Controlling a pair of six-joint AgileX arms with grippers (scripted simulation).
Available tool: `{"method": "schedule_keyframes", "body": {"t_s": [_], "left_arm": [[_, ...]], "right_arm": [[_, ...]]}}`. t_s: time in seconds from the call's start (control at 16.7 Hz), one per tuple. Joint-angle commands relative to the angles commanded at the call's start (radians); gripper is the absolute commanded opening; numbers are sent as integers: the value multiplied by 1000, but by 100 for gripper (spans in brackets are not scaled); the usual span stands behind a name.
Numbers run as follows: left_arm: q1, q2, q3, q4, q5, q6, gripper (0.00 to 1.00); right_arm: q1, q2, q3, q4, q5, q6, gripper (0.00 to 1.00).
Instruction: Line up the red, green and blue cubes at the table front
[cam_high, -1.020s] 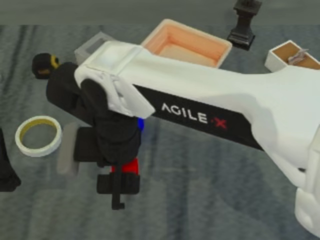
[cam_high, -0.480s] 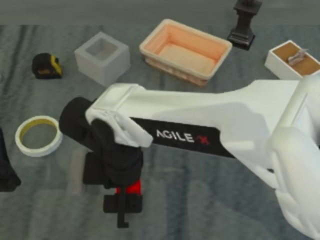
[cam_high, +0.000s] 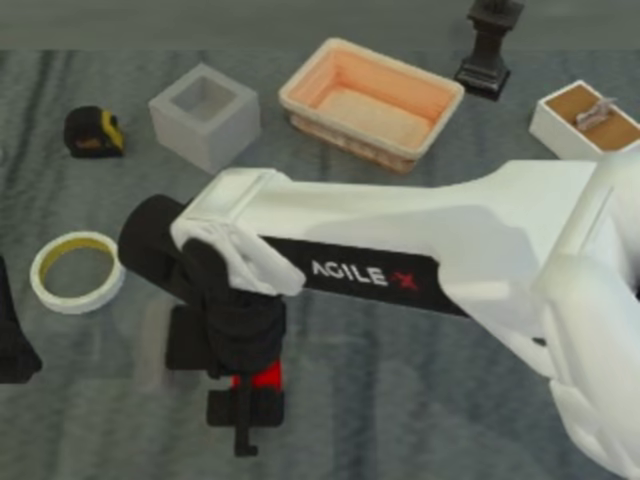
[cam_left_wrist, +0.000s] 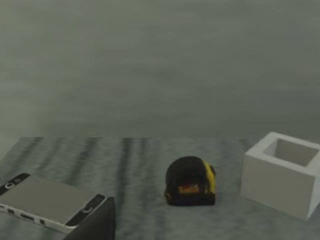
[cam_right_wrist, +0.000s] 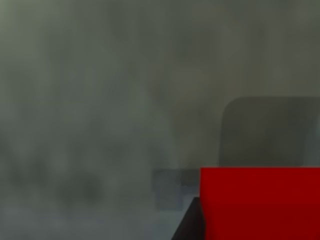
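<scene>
Red cube (cam_high: 262, 375), glossy and bright, sits apparently clamped between the right gripper (cam_high: 250, 385) jaws near the table (cam_high: 420, 410) front

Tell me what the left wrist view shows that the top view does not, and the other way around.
Only the left wrist view shows a phone lying flat on the table. Only the top view shows the right hand with the red cube, the tape ring, the orange tray, the dark figure and the small white box. Both show the tape measure and the grey hollow box.
</scene>
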Motion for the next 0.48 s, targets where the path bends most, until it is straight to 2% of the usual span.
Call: {"method": "schedule_keyframes", "body": {"t_s": [0.48], "left_arm": [[0,0,0,0,0,0,100]], "right_arm": [[0,0,0,0,0,0,98]]}}
